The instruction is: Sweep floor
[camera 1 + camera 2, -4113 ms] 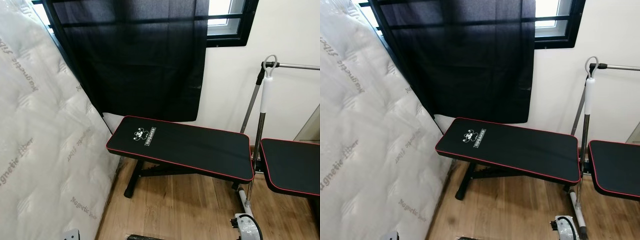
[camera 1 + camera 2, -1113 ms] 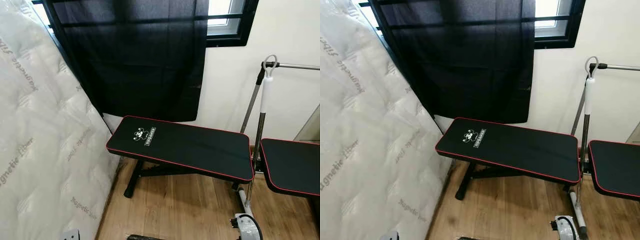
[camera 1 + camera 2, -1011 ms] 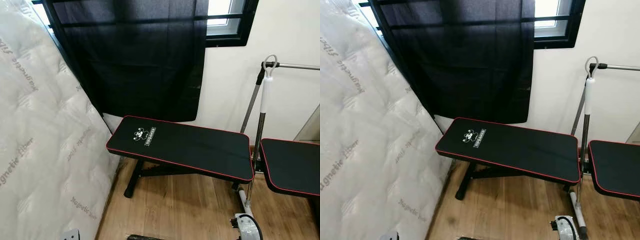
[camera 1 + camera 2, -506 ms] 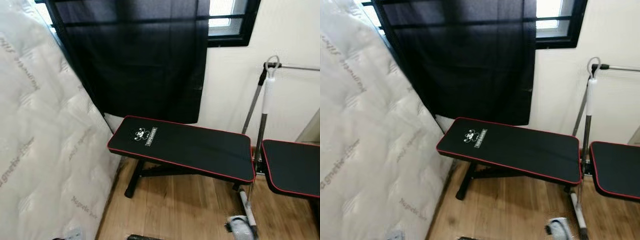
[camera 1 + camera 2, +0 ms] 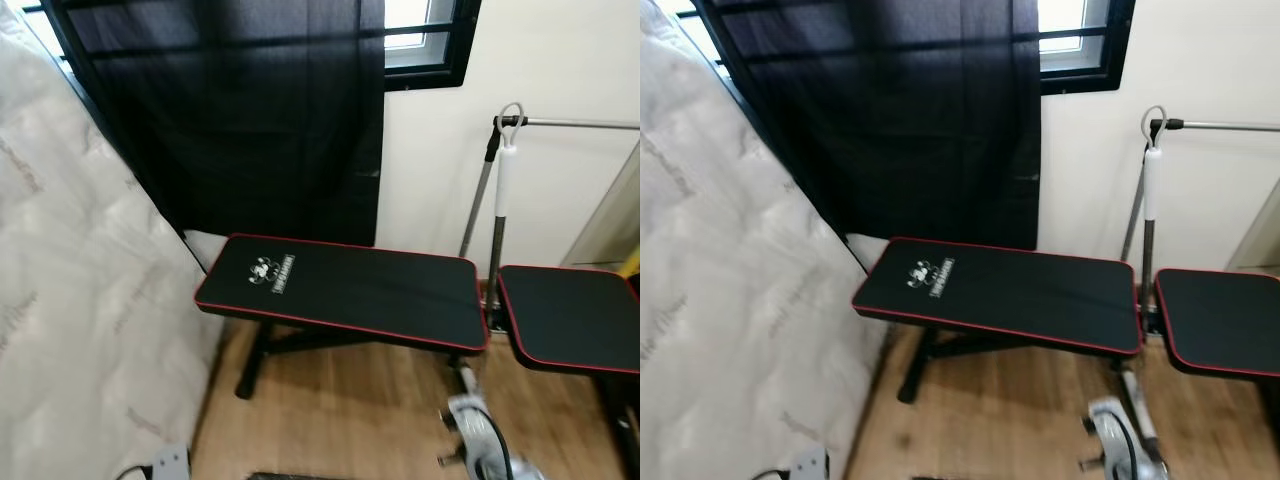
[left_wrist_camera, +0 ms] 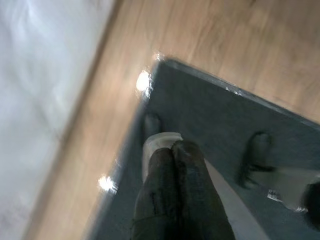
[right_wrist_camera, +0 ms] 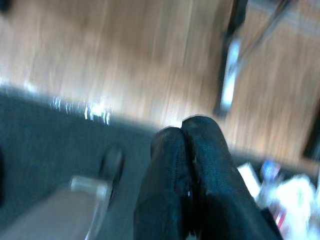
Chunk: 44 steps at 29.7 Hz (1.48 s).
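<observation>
A flat black padded weight bench (image 5: 345,290) with red piping and a small white logo stands on black metal legs over the wooden plank floor (image 5: 350,410). Beside it on the robot's right lies a 2nd black pad (image 5: 570,318) with the same red edge. Between the 2 pads rises a thin metal pole with a white sleeve (image 5: 498,200), topped by a loop and a horizontal rail. A quilted white mattress (image 5: 80,330) with a soft, dimpled cover leans along the left side. Behind the bench, a sheer black curtain (image 5: 240,120) hangs over a black-framed window (image 5: 425,45) in a plain white wall. Low at the right, the robot's own blurred grey-white right arm hangs above the floor.

The wrist views add what the head views lack: a dark grey flat surface (image 6: 250,135) meeting the wood floor. The left gripper (image 6: 172,147) hangs above that grey surface, its jaws clenched together on nothing. The right gripper (image 7: 187,132) also has its jaws pressed together, empty, over the floor's edge, though the view is blurred. The floor is the bare wood under and around the bench.
</observation>
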Motion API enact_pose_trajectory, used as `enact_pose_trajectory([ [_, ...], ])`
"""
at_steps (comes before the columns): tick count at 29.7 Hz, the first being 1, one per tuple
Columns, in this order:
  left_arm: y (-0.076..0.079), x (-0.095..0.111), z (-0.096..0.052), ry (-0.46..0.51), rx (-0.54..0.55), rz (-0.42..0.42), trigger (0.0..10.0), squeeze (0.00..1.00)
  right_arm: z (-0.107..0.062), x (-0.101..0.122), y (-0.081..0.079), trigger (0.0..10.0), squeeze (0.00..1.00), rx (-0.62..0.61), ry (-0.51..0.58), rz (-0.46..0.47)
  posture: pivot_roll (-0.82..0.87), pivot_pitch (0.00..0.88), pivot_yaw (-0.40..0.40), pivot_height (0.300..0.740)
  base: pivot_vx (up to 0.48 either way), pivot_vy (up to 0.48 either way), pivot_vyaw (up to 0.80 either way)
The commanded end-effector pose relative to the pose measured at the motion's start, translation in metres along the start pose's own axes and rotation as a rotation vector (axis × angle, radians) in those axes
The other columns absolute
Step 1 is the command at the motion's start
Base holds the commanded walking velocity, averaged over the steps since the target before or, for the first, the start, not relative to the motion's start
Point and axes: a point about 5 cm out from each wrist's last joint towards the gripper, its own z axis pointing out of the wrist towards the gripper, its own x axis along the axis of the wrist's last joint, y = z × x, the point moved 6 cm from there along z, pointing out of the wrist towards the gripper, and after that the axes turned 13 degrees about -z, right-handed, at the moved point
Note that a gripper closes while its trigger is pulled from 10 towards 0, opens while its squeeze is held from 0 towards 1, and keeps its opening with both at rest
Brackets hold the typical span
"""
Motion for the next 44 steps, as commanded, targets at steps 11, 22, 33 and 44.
enact_pose_trajectory([
  [11,0.045,0.190,-0.063,0.798,-0.277,0.309,10.0,0.00,-0.023,0.170,0.020,10.0,0.00,0.083,0.588,0.002,0.04,0.000,-0.027,0.740,0.000,0.000,-0.65],
  [22,0.121,0.191,-0.124,0.986,-0.467,0.299,10.0,0.00,-0.040,0.174,0.002,10.0,0.00,0.096,0.688,-0.011,0.04,0.000,-0.024,0.740,0.000,0.000,-0.80],
  [33,0.138,0.185,-0.151,1.040,-0.509,0.387,10.0,0.00,-0.078,0.158,-0.007,10.0,0.00,0.049,0.728,-0.066,0.04,0.000,-0.011,0.740,0.000,0.000,-0.80],
  [44,0.142,0.190,-0.160,1.033,-0.483,0.385,10.0,0.00,-0.121,0.183,-0.026,10.0,0.00,0.026,0.877,-0.169,0.04,0.000,0.014,0.740,0.000,0.000,-0.80],
])
